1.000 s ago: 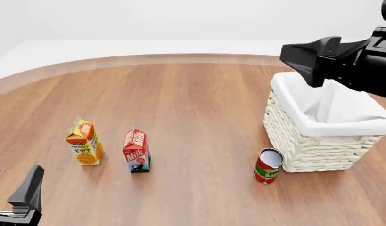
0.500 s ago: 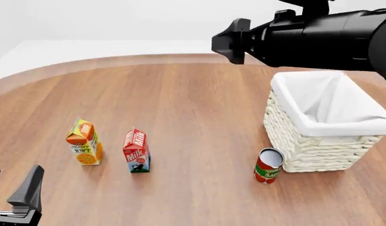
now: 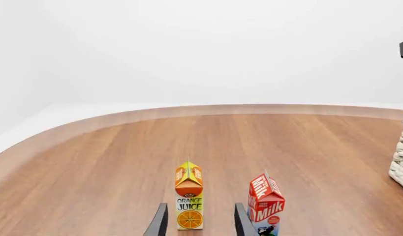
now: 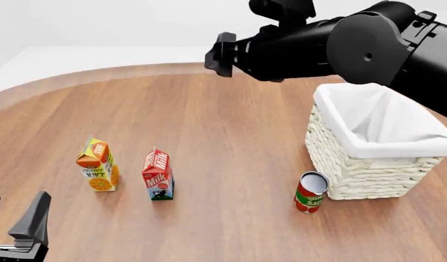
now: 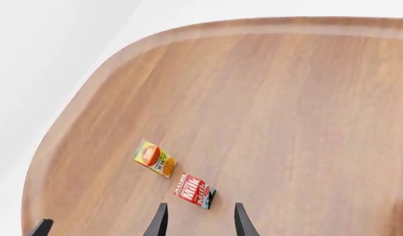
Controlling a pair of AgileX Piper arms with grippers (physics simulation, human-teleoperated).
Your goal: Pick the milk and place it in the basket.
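Front view shows our right arm (image 4: 340,46) swinging leftward from above the basket (image 4: 383,158) toward mid-table, heading for the milk (image 4: 158,176), which stands untouched beside the juice (image 4: 98,172). Its gripper (image 5: 197,219) is spread, as is the left gripper (image 3: 200,221), parked near the cartons.

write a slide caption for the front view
Right arm swings high over the table toward the milk beside the juice carton; basket and red can wait at right.
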